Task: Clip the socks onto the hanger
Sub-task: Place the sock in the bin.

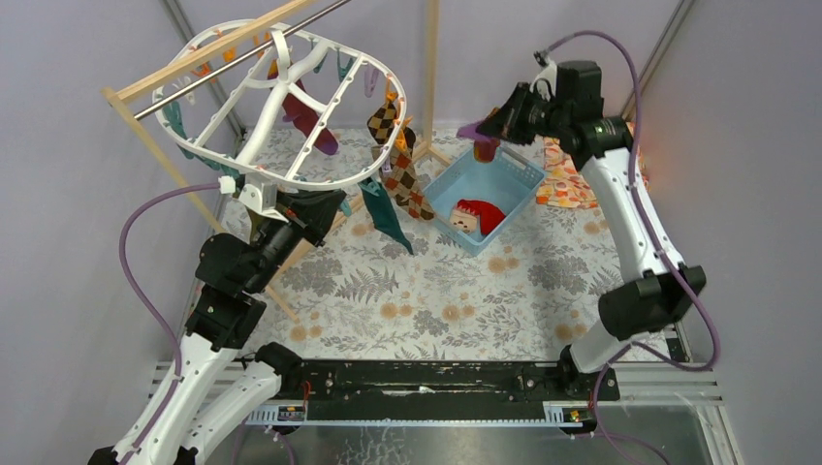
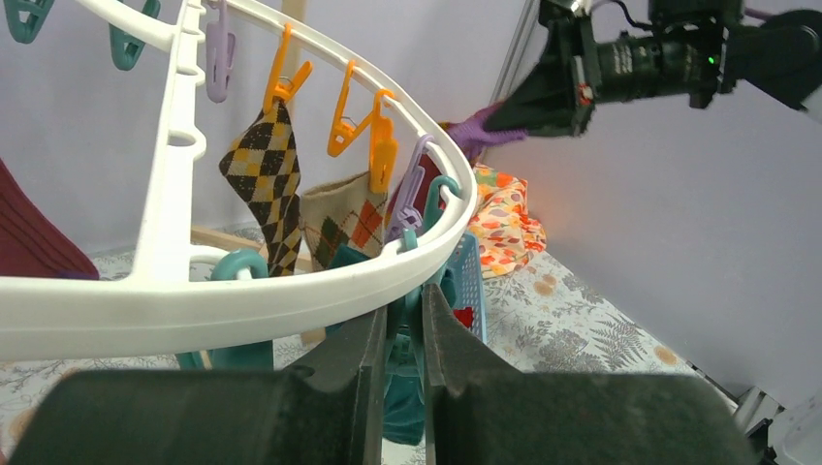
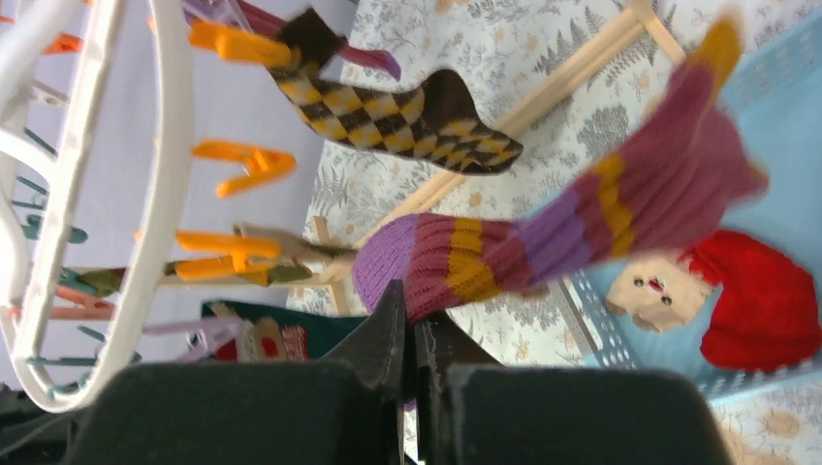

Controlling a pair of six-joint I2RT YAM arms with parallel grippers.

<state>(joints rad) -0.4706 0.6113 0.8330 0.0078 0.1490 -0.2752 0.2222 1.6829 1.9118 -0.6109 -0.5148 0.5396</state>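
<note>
The white oval hanger (image 1: 310,184) hangs from a rod, with coloured pegs. Two argyle socks (image 1: 407,179), a maroon sock (image 1: 305,116) and a teal sock (image 1: 388,218) hang clipped on it. My left gripper (image 1: 334,206) is under the near rim (image 2: 242,300), its fingers closed on a teal peg (image 2: 402,334) above the teal sock. My right gripper (image 1: 485,128) is shut on a maroon-purple striped sock (image 3: 582,223) and holds it in the air above the basket, right of the hanger. A red sock with a cream cuff (image 1: 480,215) lies in the basket.
A blue basket (image 1: 509,174) stands on the floral tablecloth at the back centre. An orange floral cloth (image 1: 572,184) lies to its right. A wooden rack (image 1: 160,160) with a metal rod (image 1: 242,58) carries the hanger at the left.
</note>
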